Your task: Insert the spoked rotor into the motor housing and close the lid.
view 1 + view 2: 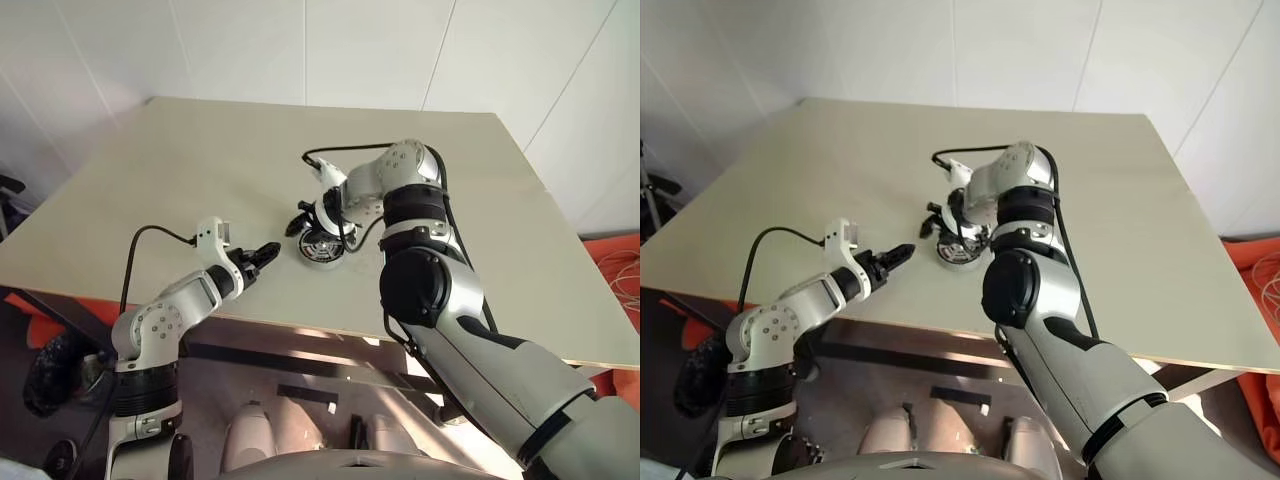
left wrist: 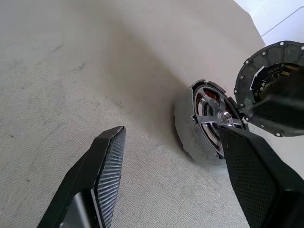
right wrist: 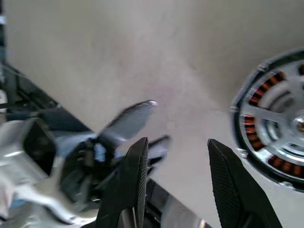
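The motor housing point(image 1: 322, 247), spoked rotor point(image 2: 214, 114) seated inside, sat near the table point(image 1: 200, 150)'s near edge, to the right of both grippers' parted, empty jaws; the far table lay bare.

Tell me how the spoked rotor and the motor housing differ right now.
The spoked rotor is shiny silver with flat spokes; the motor housing shows a dark rim and coppery windings between those spokes. The rotor sits inside, while the housing encloses it and rests directly on the table. Both are round, share one centre and lie flat, uncovered.
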